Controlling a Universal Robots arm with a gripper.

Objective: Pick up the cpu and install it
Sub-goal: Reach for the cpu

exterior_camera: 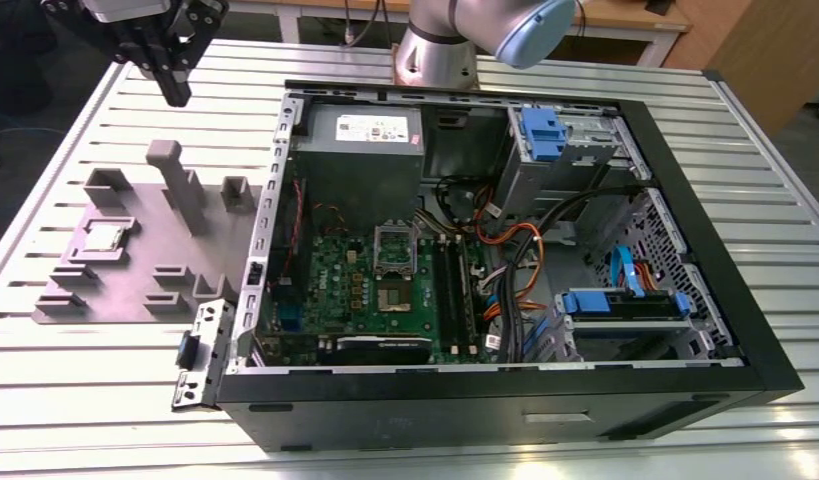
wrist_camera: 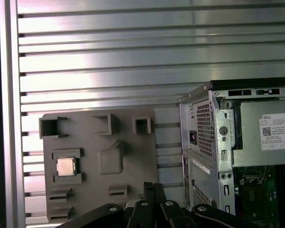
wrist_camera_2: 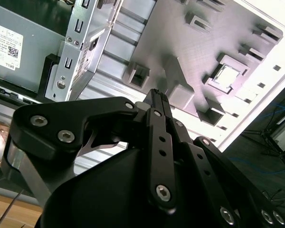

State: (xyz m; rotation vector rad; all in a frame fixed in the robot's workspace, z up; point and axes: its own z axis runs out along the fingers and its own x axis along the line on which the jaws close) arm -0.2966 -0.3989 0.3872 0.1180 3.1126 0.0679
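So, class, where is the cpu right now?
In the exterior view the cpu lies in a recess of the grey holder plate, at the exterior view's left of the open computer case.

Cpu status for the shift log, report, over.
Tool shut, empty, high above the table. Cpu sits in grey holder, untouched. Nothing lies on it.

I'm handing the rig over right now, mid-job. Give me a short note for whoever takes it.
End effector: shut, holding nothing, raised clear of the grey holder tray.
Cpu: lying in its pocket on the tray, outside the computer case.
Done: nothing that shows; the cpu is untouched.
Left: pick-up, then installing it on the motherboard inside the case.
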